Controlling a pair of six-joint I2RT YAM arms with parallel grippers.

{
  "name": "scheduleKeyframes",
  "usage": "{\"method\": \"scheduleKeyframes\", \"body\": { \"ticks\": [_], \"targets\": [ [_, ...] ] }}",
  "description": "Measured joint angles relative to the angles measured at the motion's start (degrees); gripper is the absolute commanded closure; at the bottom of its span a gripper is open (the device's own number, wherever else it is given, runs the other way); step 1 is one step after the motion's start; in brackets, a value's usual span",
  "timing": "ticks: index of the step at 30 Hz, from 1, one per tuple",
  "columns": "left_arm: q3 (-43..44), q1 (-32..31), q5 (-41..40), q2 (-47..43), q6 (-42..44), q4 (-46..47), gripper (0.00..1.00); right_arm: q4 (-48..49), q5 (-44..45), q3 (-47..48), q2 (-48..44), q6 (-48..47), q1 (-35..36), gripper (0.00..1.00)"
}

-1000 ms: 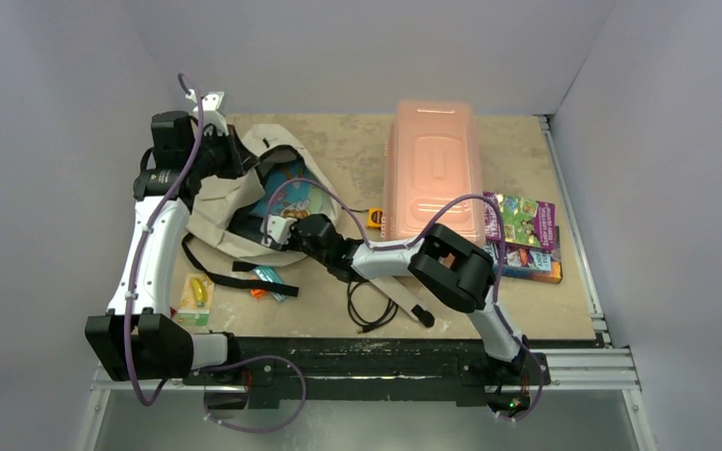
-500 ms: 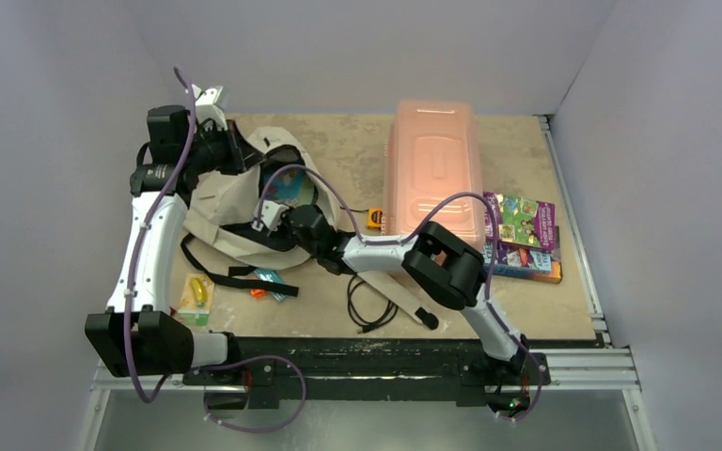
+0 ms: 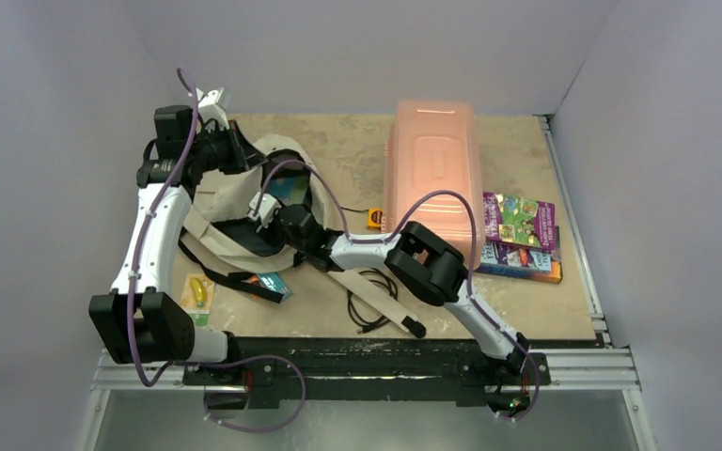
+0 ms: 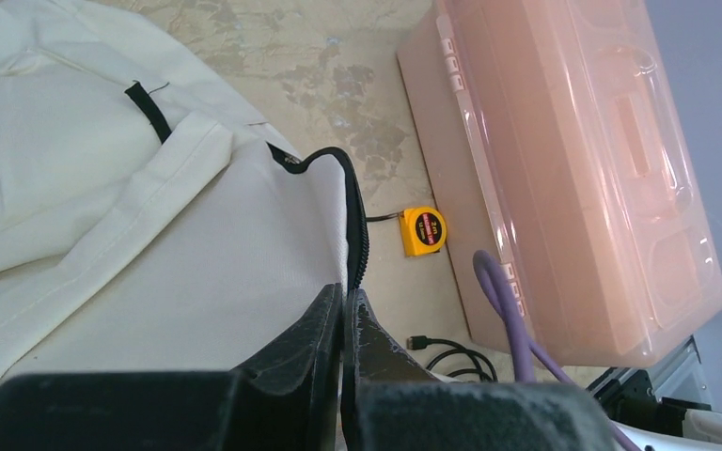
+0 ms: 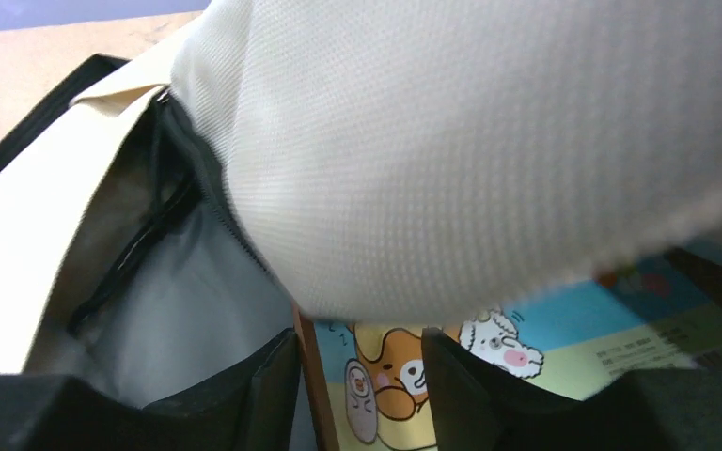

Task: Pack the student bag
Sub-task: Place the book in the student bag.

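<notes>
The student bag (image 3: 230, 193) lies at the left of the table, cream fabric with black straps, its mouth held up. My left gripper (image 3: 237, 150) is shut on the bag's zipper edge (image 4: 355, 246); the left gripper (image 4: 343, 305) shows its jaws pressed together on that rim. My right gripper (image 3: 267, 210) reaches into the bag's mouth. In the right wrist view the right gripper (image 5: 362, 376) is open above a cartoon picture book (image 5: 526, 348) that rests inside against the grey lining. Cream fabric of the bag (image 5: 451, 141) hangs over it. The book (image 3: 289, 188) shows partly from above.
A translucent pink box (image 3: 432, 174) stands behind the right arm, with a yellow tape measure (image 3: 374, 218) beside it. More books (image 3: 522, 235) are stacked at the right. A black cable (image 3: 368, 303), a beige strap (image 3: 385, 308), a snack packet (image 3: 273, 284) and a card (image 3: 196, 293) lie near the front.
My right gripper has pushed left and deeper into the bag with the book, then opened and let it go. The left gripper has kept its hold on the rim.
</notes>
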Motion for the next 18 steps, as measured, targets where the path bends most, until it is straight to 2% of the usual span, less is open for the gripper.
{"method": "scheduleKeyframes", "body": {
  "ticks": [3, 5, 9, 13, 18],
  "targets": [
    [0.00, 0.02, -0.07, 0.33, -0.44, 0.02, 1.00, -0.63, -1.55, -3.28, -2.45, 4.94, -0.11, 0.21],
    [0.00, 0.04, -0.15, 0.66, -0.85, 0.04, 1.00, -2.93, -2.40, -5.29, -4.72, 8.39, -0.22, 0.17],
    [0.00, 0.07, -0.44, 1.51, -1.11, 0.04, 1.00, -8.07, -2.47, -10.97, -12.17, 16.26, -0.66, 0.13],
    [0.00, 0.07, -0.39, 2.25, -1.75, 0.13, 1.00, -9.55, -3.30, -18.40, -20.28, 24.30, -1.57, 0.13],
    [0.00, 0.07, -0.04, 2.71, -2.75, 0.57, 1.00, -9.29, -7.52, -19.21, -21.64, 33.97, -3.45, 0.13]
  ]
}}
